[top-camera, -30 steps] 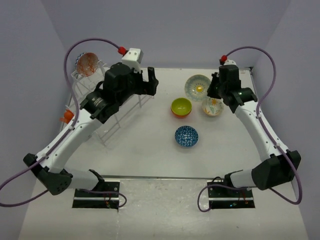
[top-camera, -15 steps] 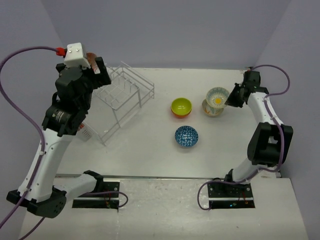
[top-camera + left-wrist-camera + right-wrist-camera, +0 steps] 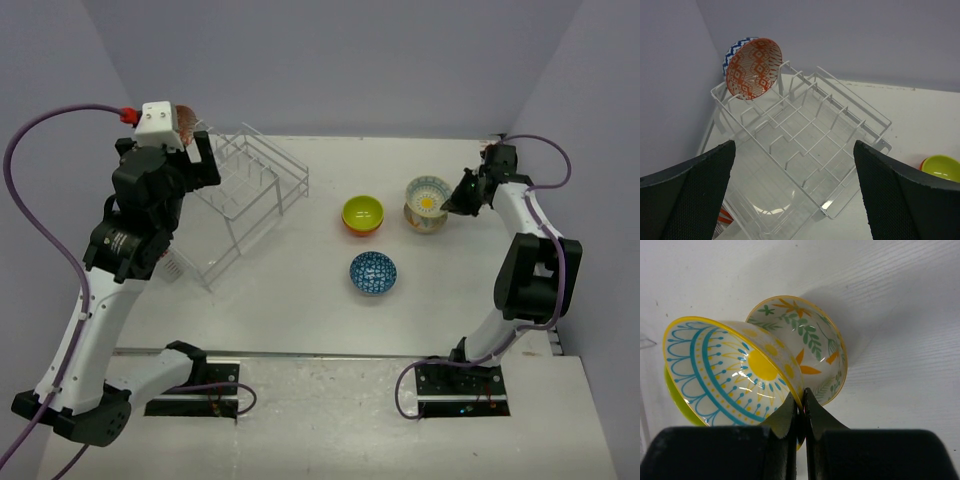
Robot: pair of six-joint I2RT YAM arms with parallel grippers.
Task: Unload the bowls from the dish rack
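**Unloading in progress, near to far.** Nearest the arm bases, a blue-patterned bowl stands upright and alone on the table. Just beyond it, a lime-green bowl sits nested in an orange-red bowl, of which only the rim shows.

To the right, the right gripper pinches the rim of the teal-rimmed bowl — white, ringed with teal arcs, yellow at the centre — with its jaws closed to the thickness of the wall. This bowl is tilted on edge over a leaf-painted bowl that rests on the table. Whether the two touch cannot be told.

At left stands the dish rack, a white wire box with rows of upright dividers, set at an angle to the table edge. The left gripper hangs above it, fingers spread wide. At the rack's far end a red-patterned bowl stands on edge — a blue zigzag bowl just behind it.

The table is white and matte. Pale lavender walls enclose it on three sides.
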